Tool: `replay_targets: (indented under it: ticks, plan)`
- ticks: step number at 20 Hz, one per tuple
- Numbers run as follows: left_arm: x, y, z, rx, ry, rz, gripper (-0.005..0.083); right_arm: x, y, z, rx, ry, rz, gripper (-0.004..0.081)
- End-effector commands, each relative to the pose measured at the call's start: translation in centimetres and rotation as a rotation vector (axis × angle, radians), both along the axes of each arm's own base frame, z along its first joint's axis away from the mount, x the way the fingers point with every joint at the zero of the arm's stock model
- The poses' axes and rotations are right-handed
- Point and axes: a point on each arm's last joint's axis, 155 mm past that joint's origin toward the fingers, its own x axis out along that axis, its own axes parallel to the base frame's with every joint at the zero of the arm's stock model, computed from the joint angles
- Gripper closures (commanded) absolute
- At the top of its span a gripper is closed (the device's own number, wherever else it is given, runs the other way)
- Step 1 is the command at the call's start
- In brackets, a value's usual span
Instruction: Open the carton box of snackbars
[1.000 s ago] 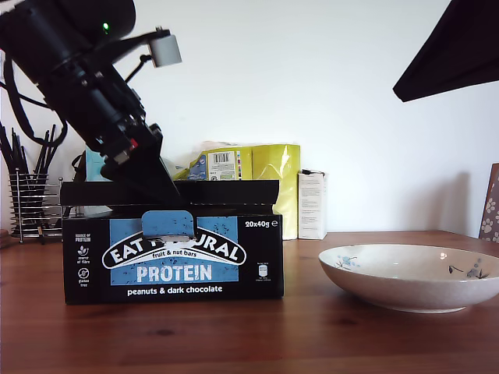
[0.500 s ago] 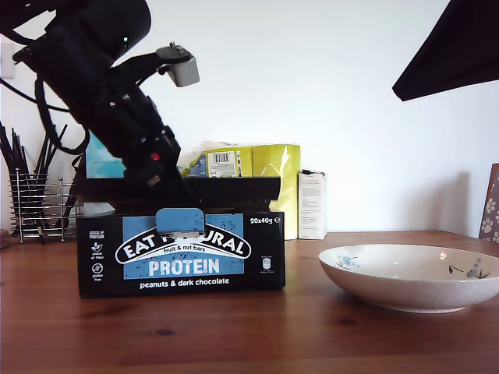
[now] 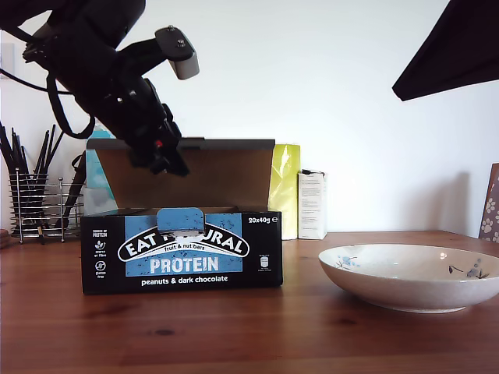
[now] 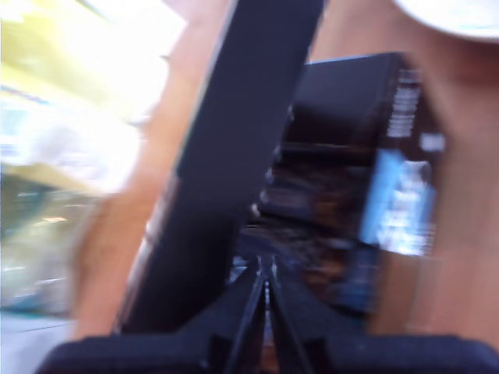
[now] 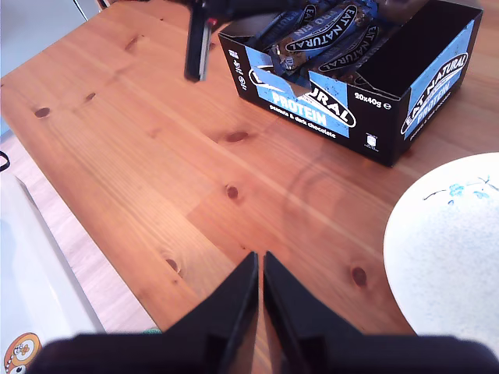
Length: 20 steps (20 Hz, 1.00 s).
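The carton box (image 3: 183, 253) stands on the wooden table toward the exterior view's left, blue front panel facing the camera. Its lid (image 3: 218, 175) is raised almost upright and shows its brown inside. My first gripper (image 3: 165, 160) reaches down from the exterior view's upper left and is shut on the lid's free edge. The blurred first wrist view shows the fingers (image 4: 253, 300) pressed together at the black lid (image 4: 242, 140). My second gripper (image 5: 260, 265) hovers shut and empty above bare table in front of the box (image 5: 343, 86), where wrapped snack bars (image 5: 327, 35) lie exposed.
A speckled white bowl (image 3: 409, 273) sits on the exterior view's right, close to the box. Behind the box are a yellow bag (image 3: 284, 187), a small white carton (image 3: 312, 204) and a wire holder with dark utensils (image 3: 35, 206). The second arm (image 3: 452, 47) hangs at the exterior view's upper right.
The lid has swung from nearly flat to almost upright, and my first gripper rose with it. The box slid slightly toward the exterior view's right.
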Motion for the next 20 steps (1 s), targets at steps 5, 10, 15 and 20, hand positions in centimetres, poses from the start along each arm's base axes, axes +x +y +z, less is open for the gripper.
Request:
replay_targets:
  ticks: [5,10,15,20]
  plan:
    - [2.6,1.2,3.0,-0.072,-0.122,0.049,0.0795,0.3,0.3,1.1,0.018,-0.033,0.006,0.0783]
    - [5.1,3.0,6.6,-0.242,-0.22,0.081,0.0795,0.8,0.6,2.2,0.051,-0.051,-0.006,0.0783]
    - [7.4,4.0,5.1,-0.266,-0.251,0.085,0.0795,1.2,0.8,2.5,0.071,-0.046,-0.019,0.0783]
    - [10.4,4.0,3.7,-0.273,-0.278,0.1,0.0795,1.3,1.0,2.7,0.105,-0.01,-0.042,0.0783]
